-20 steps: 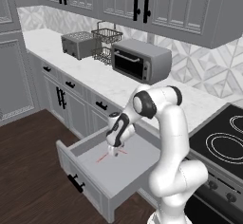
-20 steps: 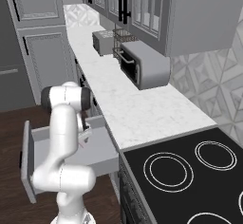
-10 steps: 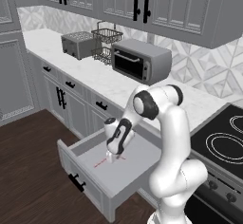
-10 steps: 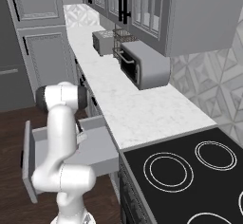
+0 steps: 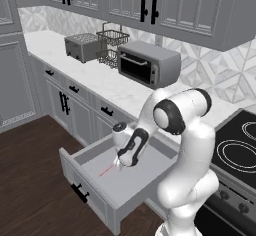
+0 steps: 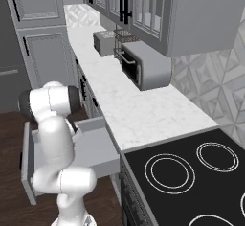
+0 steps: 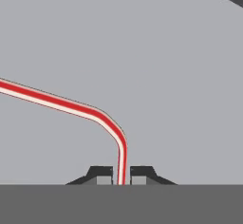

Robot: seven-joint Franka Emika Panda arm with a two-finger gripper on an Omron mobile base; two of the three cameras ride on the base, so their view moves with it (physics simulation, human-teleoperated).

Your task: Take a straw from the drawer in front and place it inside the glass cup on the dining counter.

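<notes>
Thin red straw [image 7: 71, 107] with pale edges and one bend, short leg pinched between the claw's [image 7: 121, 175] two dark fingertips, long leg slanting away to the left above plain grey floor. Wide shallow grey drawer [image 5: 90, 192] with black bar handle, pulled open, directly beneath the claw [image 5: 120, 163], red stick [image 5: 105, 170] inside it.

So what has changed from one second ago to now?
The gripper went down into the open drawer and closed on the red straw; before, its jaws stood open above it. The straw still lies on the drawer floor. The drawer, the toaster oven and the base have not moved.
</notes>
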